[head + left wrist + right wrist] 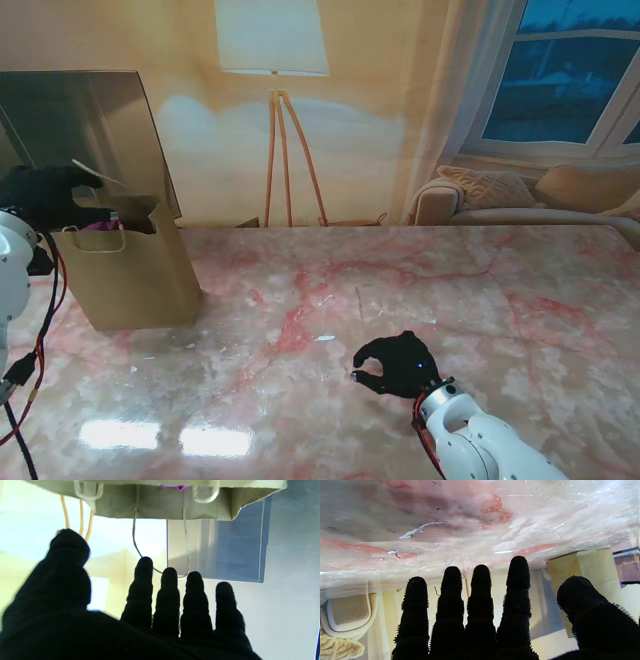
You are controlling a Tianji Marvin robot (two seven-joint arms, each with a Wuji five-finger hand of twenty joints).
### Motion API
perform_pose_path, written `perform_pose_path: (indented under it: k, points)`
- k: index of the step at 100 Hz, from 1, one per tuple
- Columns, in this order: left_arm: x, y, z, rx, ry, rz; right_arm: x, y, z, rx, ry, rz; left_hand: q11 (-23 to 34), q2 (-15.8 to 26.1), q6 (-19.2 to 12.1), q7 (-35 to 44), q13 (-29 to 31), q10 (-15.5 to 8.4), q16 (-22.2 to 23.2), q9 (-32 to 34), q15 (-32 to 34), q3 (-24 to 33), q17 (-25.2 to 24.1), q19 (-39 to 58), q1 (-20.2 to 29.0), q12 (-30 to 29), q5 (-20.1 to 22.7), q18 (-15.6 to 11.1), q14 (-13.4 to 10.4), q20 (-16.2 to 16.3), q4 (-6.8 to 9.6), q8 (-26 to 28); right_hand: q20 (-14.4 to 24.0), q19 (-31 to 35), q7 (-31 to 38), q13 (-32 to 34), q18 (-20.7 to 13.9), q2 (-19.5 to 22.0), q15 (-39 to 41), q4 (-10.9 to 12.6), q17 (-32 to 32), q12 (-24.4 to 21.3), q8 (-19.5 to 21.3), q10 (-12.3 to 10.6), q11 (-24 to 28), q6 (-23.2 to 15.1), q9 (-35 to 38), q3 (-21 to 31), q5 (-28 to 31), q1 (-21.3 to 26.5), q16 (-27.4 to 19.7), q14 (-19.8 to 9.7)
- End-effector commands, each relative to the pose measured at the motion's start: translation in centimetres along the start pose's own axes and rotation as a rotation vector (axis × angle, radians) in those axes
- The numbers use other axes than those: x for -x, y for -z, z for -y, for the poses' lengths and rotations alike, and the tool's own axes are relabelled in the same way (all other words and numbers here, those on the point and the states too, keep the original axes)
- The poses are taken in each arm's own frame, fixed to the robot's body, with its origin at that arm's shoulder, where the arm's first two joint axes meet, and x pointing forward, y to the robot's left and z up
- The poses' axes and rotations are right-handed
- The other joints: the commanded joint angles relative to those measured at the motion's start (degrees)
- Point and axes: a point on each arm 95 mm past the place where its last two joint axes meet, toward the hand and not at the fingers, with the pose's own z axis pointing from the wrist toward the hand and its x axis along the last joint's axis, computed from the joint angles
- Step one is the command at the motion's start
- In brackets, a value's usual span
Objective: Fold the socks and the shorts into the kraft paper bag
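the left hand (140,620) is above the bag (135,275), fingers apart, holding nothing. the right hand (398,365) is empty too. no clothes lie on the table (420,290), so packing looks done.

The kraft paper bag (130,270) hides nearly all it holds: only a purple scrap (103,226) peeks over its rim, too small to name. Above the bag, the left hand (40,195) is a dark shape, its arm cut by the stand view's edge. In the left wrist view the bag's lower part is cropped off.
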Motion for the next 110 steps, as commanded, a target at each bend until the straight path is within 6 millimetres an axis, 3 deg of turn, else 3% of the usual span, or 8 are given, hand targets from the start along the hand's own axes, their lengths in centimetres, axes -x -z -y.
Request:
perform_pose_path:
  k: [1,5,23,26,48,53,75,110]
  points:
    - [-0.6,0.6,0.4,-0.018,-0.004,-0.012,-0.5,0.1,0.2,0.002,-0.005,-0.009,-0.86,2.28,0.71,-1.19,-3.36,1.31,-0.52,-2.29,-0.74,-2.2,-0.8,-1.48,-0.21,-0.81,-1.84,-1.44,-0.77,-1.21,2.19,-0.6,-1.04,1.03,-1.3,-1.53,0.6,1.27,-1.31,3.08,-1.22,0.39,0.23,1.03,-0.24,0.26,-1.85,-0.24,0.06,0.58,-0.49,0.31]
    - [-0.8,0.9,0.6,-0.031,-0.002,-0.021,-0.4,0.1,0.0,0.005,-0.003,-0.01,-0.86,3.59,0.81,-1.38,-3.64,1.34,-0.72,-2.49,-0.74,-6.61,-0.9,-1.7,1.64,-0.93,-1.85,-2.09,-0.76,-3.02,3.3,-0.44,-1.06,0.98,-1.39,-1.52,0.54,1.28,-1.31,3.09,-1.29,0.39,0.2,1.04,-0.26,0.32,-1.9,-0.19,-0.15,0.65,-0.49,0.34]
    - [-2.7,3.0,1.3,-0.105,0.03,-0.076,-0.4,0.0,-1.0,0.029,0.009,-0.017,-1.1,6.0,1.74,-2.26,-4.91,1.53,-1.16,-3.45,-1.14,-8.42,-1.02,-4.96,1.38,-1.14,-2.87,-4.45,-0.78,-7.08,4.54,-0.79,-1.15,0.83,-1.47,-1.51,0.43,1.23,-1.32,3.09,-1.26,0.38,0.16,1.1,-0.26,0.5,-1.83,-0.17,-0.2,0.62,-0.51,0.32]
    - [-3.1,3.5,1.4,-0.118,0.031,-0.09,-0.4,0.0,-1.1,0.033,0.011,-0.019,-1.14,6.56,1.78,-2.69,-5.14,1.54,-1.36,-3.6,-1.15,-9.14,-0.58,-5.17,1.22,-1.28,-2.95,-4.36,-0.76,-8.63,5.32,-1.02,-1.17,0.83,-1.48,-1.48,0.41,1.24,-1.3,3.08,-1.23,0.38,0.15,1.21,-0.27,0.62,-1.85,-0.18,-0.18,0.61,-0.5,0.34]
    - [-6.4,7.2,1.2,-0.201,0.058,-0.186,-0.6,0.0,-2.2,0.062,0.022,-0.029,-1.69,10.96,2.6,-3.98,-5.96,1.71,-1.77,-4.67,-1.58,-11.1,-0.12,-3.78,-1.12,-1.63,-4.84,-3.95,-0.59,-9.31,6.24,-1.48,-1.24,0.77,-1.7,-1.47,0.37,1.13,-1.31,3.08,-1.14,0.38,0.08,1.11,-0.27,0.63,-1.84,-0.09,-0.51,0.55,-0.51,0.3]
    - [-7.1,8.0,0.8,-0.21,0.08,-0.204,-0.7,0.1,-2.4,0.07,0.026,-0.033,-2.09,12.56,2.39,-5.04,-6.31,1.78,-2.34,-5.36,-1.91,-15.74,-0.18,-2.69,0.64,-2.04,-5.61,-3.91,-0.56,-10.53,7.67,-1.76,-1.25,0.77,-1.72,-1.43,0.35,1.08,-1.3,3.08,-1.12,0.39,0.07,1.05,-0.24,0.67,-1.77,-0.07,-0.57,0.56,-0.51,0.31]
    - [-9.9,11.1,-1.7,-0.257,0.157,-0.278,-1.0,1.5,-3.6,0.109,0.033,-0.032,-2.71,14.38,2.49,-6.25,-6.91,1.88,-2.37,-7.21,-2.06,-17.29,0.81,-2.06,-0.68,-2.4,-8.16,-5.11,-0.32,-10.58,8.34,-2.28,-1.82,0.27,-2.28,-1.16,-0.77,0.97,-1.62,3.08,-0.22,0.2,-0.2,1.0,-0.64,1.4,-1.92,-0.02,-1.35,0.47,-0.86,-0.18]
    - [-13.5,15.1,-7.8,-0.257,0.232,-0.36,-0.5,4.3,-5.0,0.172,0.026,-0.01,-2.34,15.28,4.31,-5.95,-5.81,2.12,-2.41,-6.94,-1.5,-18.76,3.63,1.7,-0.75,-2.52,-6.55,-5.93,-0.23,-9.98,9.35,-2.34,-3.46,-0.72,-5.28,-1.18,-2.47,1.01,-1.88,3.22,0.95,-0.09,-1.69,1.1,-1.29,3.97,-2.26,-0.83,-5.68,-0.37,-1.37,-0.27]
